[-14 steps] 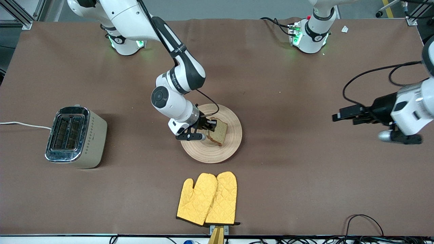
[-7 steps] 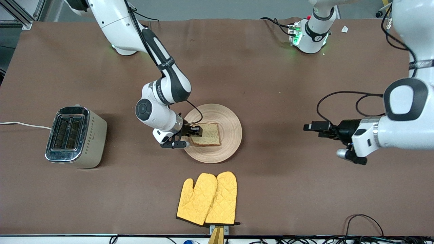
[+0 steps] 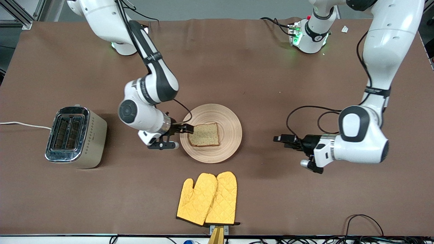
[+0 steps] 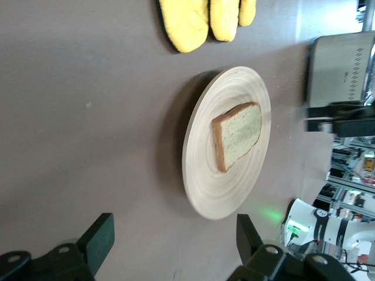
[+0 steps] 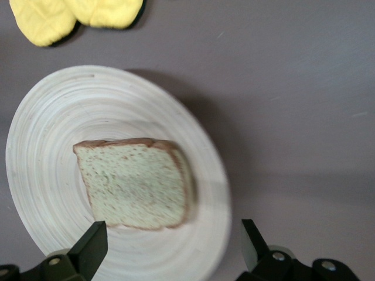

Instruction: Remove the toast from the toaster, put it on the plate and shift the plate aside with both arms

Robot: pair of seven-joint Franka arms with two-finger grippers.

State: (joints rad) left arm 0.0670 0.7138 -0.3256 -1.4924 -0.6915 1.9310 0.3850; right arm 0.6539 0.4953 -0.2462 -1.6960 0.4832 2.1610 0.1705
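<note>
The toast (image 3: 204, 135) lies flat on the round beige plate (image 3: 230, 125) in the middle of the table. My right gripper (image 3: 185, 128) is open at the plate's rim on the toaster side, holding nothing. In the right wrist view its fingers straddle the plate (image 5: 53, 117) just short of the toast (image 5: 135, 184), with the right gripper (image 5: 171, 234) over the rim. My left gripper (image 3: 283, 139) is open and empty, well above the table, a short way from the plate toward the left arm's end. The left wrist view shows the left gripper (image 4: 173, 225) facing the plate (image 4: 214, 196) and toast (image 4: 237, 134).
A silver two-slot toaster (image 3: 76, 137) stands toward the right arm's end of the table. A pair of yellow quilted mitts (image 3: 208, 199) lies nearer to the front camera than the plate. Cables (image 3: 364, 220) loop at the table's front edge.
The right gripper has opened and let go of the toast, which dropped from tilted to flat on the plate; the gripper drew back to the rim. The left arm swung in toward the plate.
</note>
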